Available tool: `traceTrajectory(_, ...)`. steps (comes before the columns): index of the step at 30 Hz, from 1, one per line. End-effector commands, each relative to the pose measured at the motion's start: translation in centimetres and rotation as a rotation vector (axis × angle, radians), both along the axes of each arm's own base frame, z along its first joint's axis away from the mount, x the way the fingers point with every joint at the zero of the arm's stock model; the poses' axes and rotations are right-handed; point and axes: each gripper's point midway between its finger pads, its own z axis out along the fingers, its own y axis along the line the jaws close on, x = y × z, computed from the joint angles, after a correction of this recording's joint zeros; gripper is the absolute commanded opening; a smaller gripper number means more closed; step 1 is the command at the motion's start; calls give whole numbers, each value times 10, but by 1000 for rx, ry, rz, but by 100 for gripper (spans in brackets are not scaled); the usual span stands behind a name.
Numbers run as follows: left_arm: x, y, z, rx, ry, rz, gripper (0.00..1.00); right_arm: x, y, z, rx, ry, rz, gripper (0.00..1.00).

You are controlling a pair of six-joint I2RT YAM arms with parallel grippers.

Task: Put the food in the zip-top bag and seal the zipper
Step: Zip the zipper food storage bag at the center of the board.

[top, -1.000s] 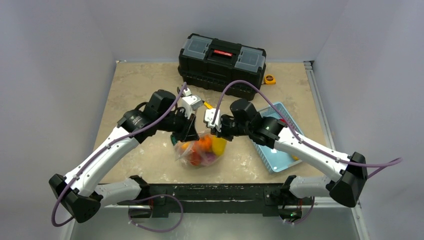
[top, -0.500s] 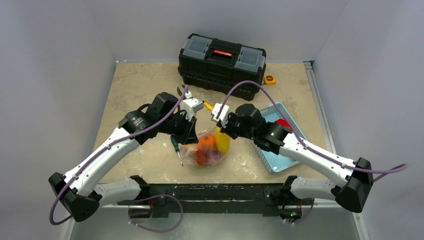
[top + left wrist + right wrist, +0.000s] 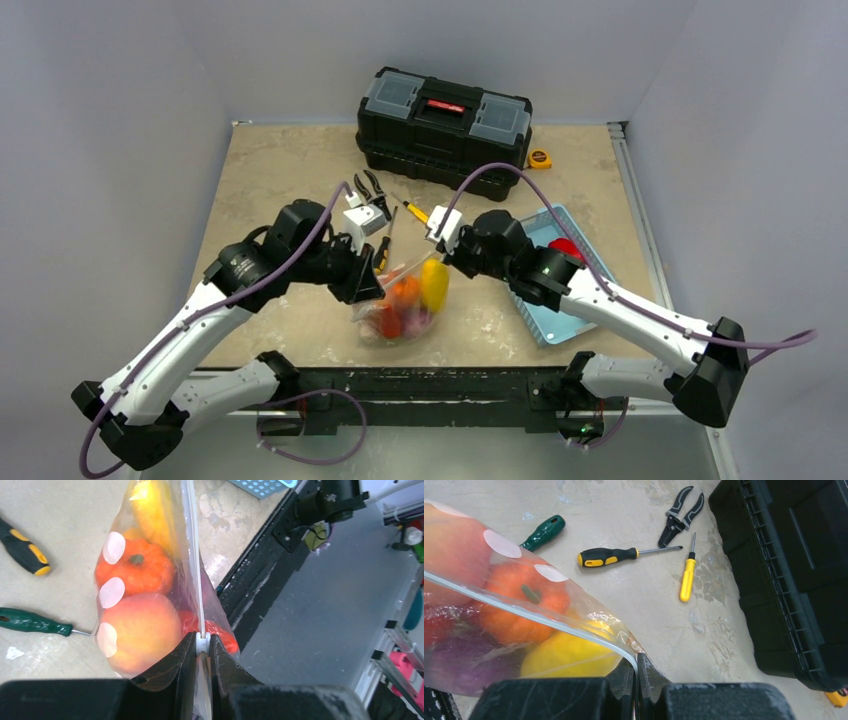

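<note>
The clear zip-top bag (image 3: 155, 590) is printed with white round dots. Inside show an orange pumpkin (image 3: 137, 572), a peach-coloured fruit (image 3: 145, 630), a yellow piece (image 3: 569, 655) and a purple piece (image 3: 454, 665). A green-handled screwdriver (image 3: 544, 531) and a black-and-yellow-handled screwdriver (image 3: 606, 556) lie on the mottled beige surface (image 3: 624, 510).

Zip-top bag (image 3: 405, 305) shown near centre of the tabletop (image 3: 280, 160), the food (image 3: 408, 290) contained in it. Its zipper (image 3: 196, 570) is pinched at the left end by the left tool (image 3: 202, 650) and at the right end by the right tool (image 3: 636, 672). Pliers (image 3: 372, 187) and screwdrivers (image 3: 610, 556) are laid behind it, the toolbox (image 3: 444, 118) farther back, the basket (image 3: 540, 310) to the right.
</note>
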Motion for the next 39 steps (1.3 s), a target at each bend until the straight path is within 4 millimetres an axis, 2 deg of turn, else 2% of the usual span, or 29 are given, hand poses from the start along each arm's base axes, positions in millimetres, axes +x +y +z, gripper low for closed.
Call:
traceTrajectory(1,-28,-11,10,-89,121,-77,0,2,-2,38,40,-89,67,0)
traceTrajectory(2,-26,-15,13,-108,116,-85,0,-10,6,47,77,-91,145,0)
traceTrajectory(3,-23,-19,17,-122,106,-91,0,-21,13,57,109,-94,210,6)
traceTrajectory(4,-20,-22,19,-128,101,-97,0,-33,18,64,130,-97,270,24)
traceTrajectory(6,-15,-26,22,-129,92,-107,0,-57,27,77,159,-132,360,83)
traceTrajectory(7,-14,-29,23,-130,92,-116,0,-70,29,81,167,-150,409,92)
traceTrajectory(8,-13,-31,24,-133,91,-126,0,-80,31,86,178,-159,449,98)
traceTrajectory(11,-12,-37,25,-144,97,-159,0,-95,38,90,200,-138,532,99)
traceTrajectory(14,-13,-41,29,-159,94,-192,0,-108,51,78,174,-64,640,99)
traceTrajectory(16,-15,-42,32,-169,84,-210,0,-120,57,64,119,-32,751,99)
traceTrajectory(17,-15,-42,34,-173,81,-218,0,-122,59,58,91,-27,782,96)
traceTrajectory(21,-16,-41,36,-172,70,-227,0,-118,66,49,56,-12,794,58)
traceTrajectory(23,-16,-41,36,-169,69,-229,0,-121,68,51,81,-11,805,57)
traceTrajectory(25,-17,-41,36,-169,68,-236,0,-120,70,59,128,-40,789,49)
traceTrajectory(28,-16,-41,34,-165,70,-239,0,-118,71,69,177,-68,762,22)
traceTrajectory(30,-16,-41,34,-163,72,-238,0,-114,71,65,169,-55,730,0)
traceTrajectory(34,-15,-37,32,-126,85,-219,0,-87,65,49,98,-37,565,0)
traceTrajectory(39,-16,-28,28,-76,104,-186,0,-57,44,43,68,-111,362,0)
